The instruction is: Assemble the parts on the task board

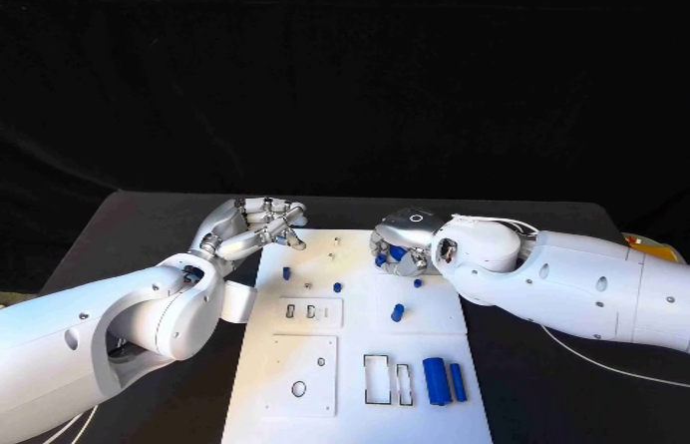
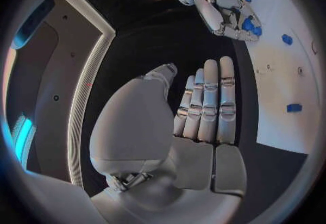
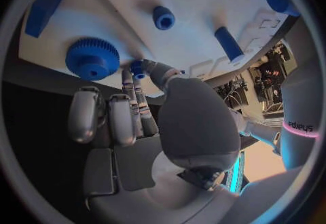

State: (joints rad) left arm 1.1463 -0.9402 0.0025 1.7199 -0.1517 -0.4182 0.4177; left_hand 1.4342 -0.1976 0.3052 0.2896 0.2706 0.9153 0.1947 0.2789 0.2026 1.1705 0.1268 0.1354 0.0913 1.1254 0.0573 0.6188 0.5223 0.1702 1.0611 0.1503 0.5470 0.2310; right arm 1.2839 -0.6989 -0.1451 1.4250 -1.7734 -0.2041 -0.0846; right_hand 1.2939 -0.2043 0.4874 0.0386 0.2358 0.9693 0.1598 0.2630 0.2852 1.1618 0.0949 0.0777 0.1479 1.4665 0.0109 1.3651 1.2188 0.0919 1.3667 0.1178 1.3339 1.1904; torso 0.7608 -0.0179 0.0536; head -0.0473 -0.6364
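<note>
Your right robot hand pinches a small blue part at its fingertips, low over the far end of the task board, beside the blue gear. Keep the part upright and settle it straight down (I can't tell which seat it suits). Your left robot hand hangs flat, fingers together, empty, off the board's far left corner. The worktop leaves room outward.
</note>
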